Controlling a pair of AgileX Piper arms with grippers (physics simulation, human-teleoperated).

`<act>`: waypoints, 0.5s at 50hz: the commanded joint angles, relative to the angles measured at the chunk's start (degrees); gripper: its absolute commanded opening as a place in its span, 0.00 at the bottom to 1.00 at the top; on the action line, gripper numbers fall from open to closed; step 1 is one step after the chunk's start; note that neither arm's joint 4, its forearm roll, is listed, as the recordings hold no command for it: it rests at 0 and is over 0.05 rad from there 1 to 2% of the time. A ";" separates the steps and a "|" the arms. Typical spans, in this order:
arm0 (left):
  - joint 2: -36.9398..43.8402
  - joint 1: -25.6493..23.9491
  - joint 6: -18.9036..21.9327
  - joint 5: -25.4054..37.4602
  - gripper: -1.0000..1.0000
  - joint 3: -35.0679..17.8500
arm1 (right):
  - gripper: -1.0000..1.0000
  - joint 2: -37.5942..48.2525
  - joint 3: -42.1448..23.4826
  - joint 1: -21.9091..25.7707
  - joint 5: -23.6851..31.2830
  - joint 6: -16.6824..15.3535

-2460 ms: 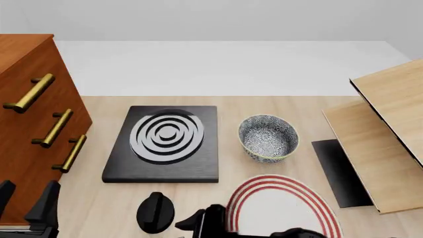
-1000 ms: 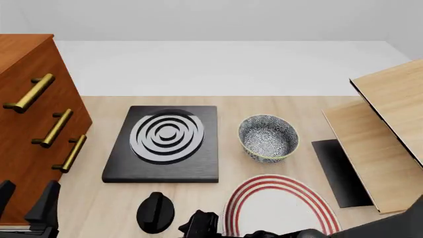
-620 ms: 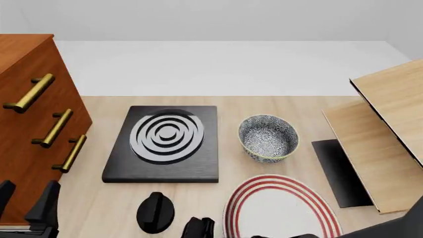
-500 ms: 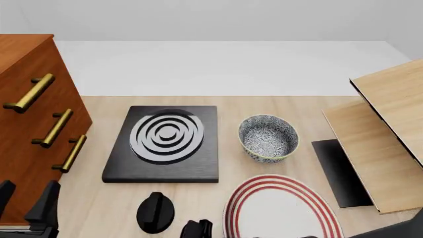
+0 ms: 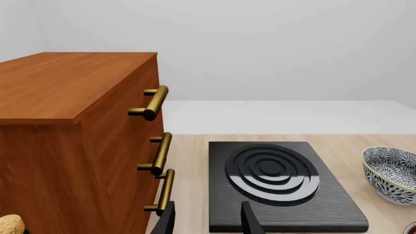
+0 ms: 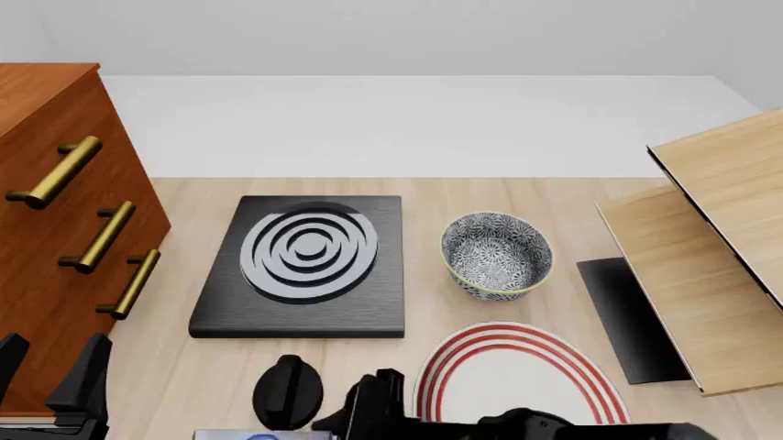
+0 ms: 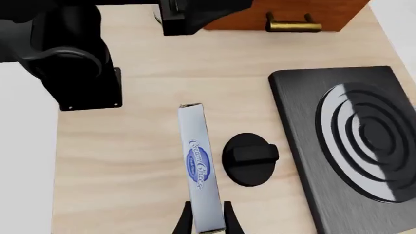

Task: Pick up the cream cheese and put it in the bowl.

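At the near edge of the bench (image 6: pixel 196 367), we have the right hand (image 7: pixel 206 222) down over the cream cheese (image 7: pixel 198 168), which is held up off the wood near the round black knob (image 7: pixel 250 158). In the right wrist view its fingers (image 7: pixel 184 222) bracket the near end of the box, one on each long side, gripping it. We judge this to be the lifting step: the box is already starting to rise and nothing is in the bowl (image 6: pixel 496 254). What the next move calls for, as we see it, is a further straight lift, and a carry forward and to the right over the red-ringed plate (image 6: pixel 514 380) to the bowl, which stands well apart beyond it and right of the black burner block (image 6: pixel 300 266). Our left hand (image 5: pixel 208 222) waits by the wooden drawer cabinet (image 5: pixel 71 141), fingers apart with nothing between them. From the front only a sliver of the box shows at the bottom edge, the right arm covers the rest, and the box's near end is cut off in the wrist view.
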 commanded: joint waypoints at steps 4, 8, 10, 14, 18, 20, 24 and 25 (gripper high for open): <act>0.00 0.00 0.00 0.00 1.00 0.00 | 0.00 -9.81 -0.75 -2.94 6.06 -2.21; 0.00 0.00 0.00 0.00 1.00 0.00 | 0.00 -13.99 -0.87 -5.11 8.36 -2.20; 0.00 0.00 0.00 0.00 1.00 0.00 | 0.00 -16.03 -0.88 -6.76 9.51 -2.96; 0.00 0.00 0.00 0.00 1.00 0.00 | 0.00 -18.68 -1.65 -7.92 11.62 -2.84; 0.00 0.00 0.00 0.00 1.00 0.00 | 0.00 -21.09 -2.93 -9.32 14.20 -2.47; 0.00 0.00 0.00 0.00 1.00 0.00 | 0.00 -21.78 -3.17 -10.37 14.92 -2.99; 0.00 0.00 0.00 0.00 1.00 0.00 | 0.00 -23.98 -4.57 -12.52 17.43 -3.18; 0.00 0.00 0.00 0.00 1.00 0.00 | 0.00 -24.27 -4.85 -12.92 17.97 -3.19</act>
